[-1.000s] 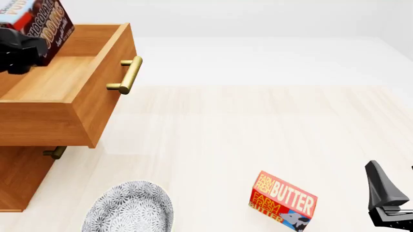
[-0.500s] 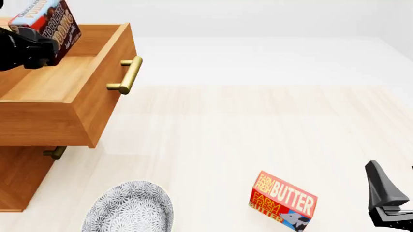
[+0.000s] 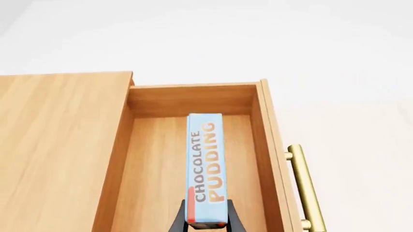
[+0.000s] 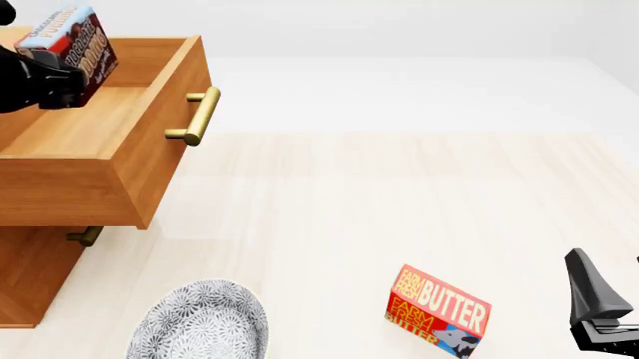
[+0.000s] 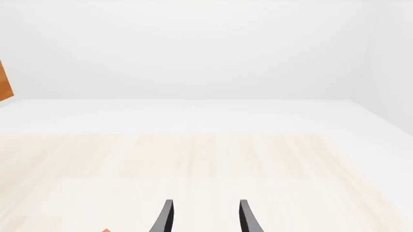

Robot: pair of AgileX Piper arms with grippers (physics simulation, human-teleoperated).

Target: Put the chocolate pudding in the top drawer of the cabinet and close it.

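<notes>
My left gripper [image 4: 62, 78] is shut on the chocolate pudding [image 4: 80, 41] and holds it tilted above the inside of the open top drawer [image 4: 150, 120] of the cabinet [image 4: 30, 277]. In the left wrist view the pudding's light blue edge [image 3: 205, 164] stands between my fingertips, over the drawer floor [image 3: 154, 169]. The drawer's brass handle [image 4: 200, 116] faces the table's middle; it also shows in the left wrist view [image 3: 303, 188]. My right gripper [image 5: 203, 217] is open and empty, low at the front right [image 4: 599, 307].
A red-orange BUTTER box [image 4: 439, 310] stands on the table at the front, right of middle. A grey patterned bowl [image 4: 205, 321] sits at the front left, by the cabinet. The lower drawer's brass handle [image 4: 85, 236] shows under the open drawer.
My left gripper has moved the pudding a little left and tilted it, still above the open drawer. The right arm has not moved.
</notes>
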